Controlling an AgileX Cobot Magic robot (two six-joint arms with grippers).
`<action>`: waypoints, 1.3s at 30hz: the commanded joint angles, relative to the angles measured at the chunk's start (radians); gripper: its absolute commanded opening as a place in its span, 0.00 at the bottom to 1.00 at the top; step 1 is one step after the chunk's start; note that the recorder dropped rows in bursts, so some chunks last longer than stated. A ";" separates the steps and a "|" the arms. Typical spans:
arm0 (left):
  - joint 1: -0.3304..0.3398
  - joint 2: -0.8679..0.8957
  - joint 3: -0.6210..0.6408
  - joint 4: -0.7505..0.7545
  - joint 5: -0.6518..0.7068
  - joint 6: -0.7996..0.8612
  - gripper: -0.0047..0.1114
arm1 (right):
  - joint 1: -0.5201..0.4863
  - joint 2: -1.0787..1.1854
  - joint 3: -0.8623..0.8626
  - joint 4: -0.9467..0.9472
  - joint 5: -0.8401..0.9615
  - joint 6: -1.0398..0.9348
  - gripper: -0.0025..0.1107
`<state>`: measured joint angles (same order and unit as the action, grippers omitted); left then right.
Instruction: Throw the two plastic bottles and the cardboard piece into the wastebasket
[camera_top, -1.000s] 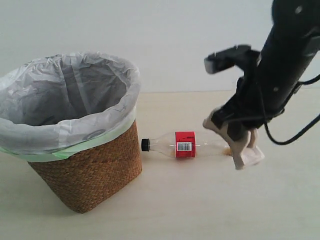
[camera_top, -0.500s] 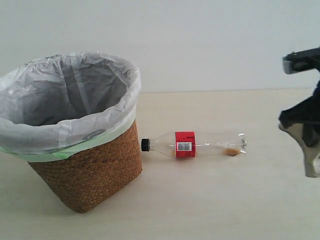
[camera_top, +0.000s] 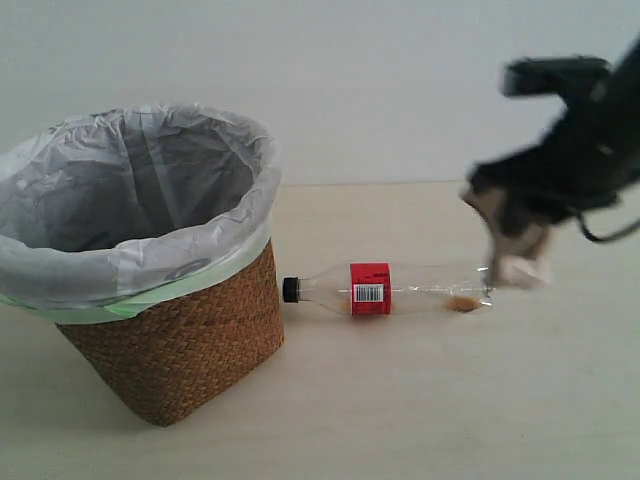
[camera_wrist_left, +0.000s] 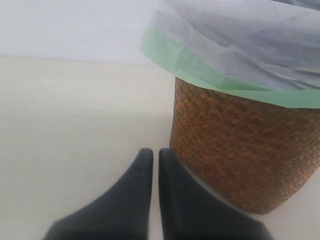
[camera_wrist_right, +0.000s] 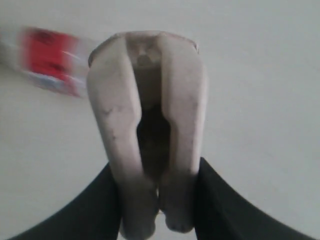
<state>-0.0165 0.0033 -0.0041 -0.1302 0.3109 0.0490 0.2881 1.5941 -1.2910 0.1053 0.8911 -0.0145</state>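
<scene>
pincer (camera_wrist_right: 150, 200) clamping cardboard piece (camera_wrist_right: 147, 100), blurred red-labelled bottle (camera_wrist_right: 47, 62) beyond

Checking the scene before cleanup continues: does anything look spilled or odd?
The red-label bottle lies on its side on the table with brownish residue pooled near its base. Nothing looks spilled outside it; the wastebasket stands upright.

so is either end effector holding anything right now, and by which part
One thing is held. The left end effector is shut and empty beside the wastebasket; the right end effector grips a cardboard piece between its fingers, and the red-label bottle lies on the table.

You look from the side, low over the bench (camera_top: 420, 400). Your left wrist view sits close beside the wastebasket (camera_wrist_left: 240, 150), which both views share.
</scene>
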 joint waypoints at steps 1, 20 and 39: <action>0.001 -0.003 0.004 0.003 -0.001 -0.005 0.07 | 0.220 0.006 -0.380 0.365 -0.009 -0.104 0.27; 0.001 -0.003 0.004 0.003 -0.001 -0.005 0.07 | 0.360 0.216 -0.848 -0.270 0.330 0.292 0.61; 0.001 -0.003 0.004 0.003 -0.001 -0.005 0.07 | 0.258 0.313 -0.565 -0.378 0.330 0.048 0.61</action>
<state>-0.0165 0.0033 -0.0041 -0.1302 0.3109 0.0490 0.5796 1.8771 -1.9064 -0.2600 1.2216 0.0843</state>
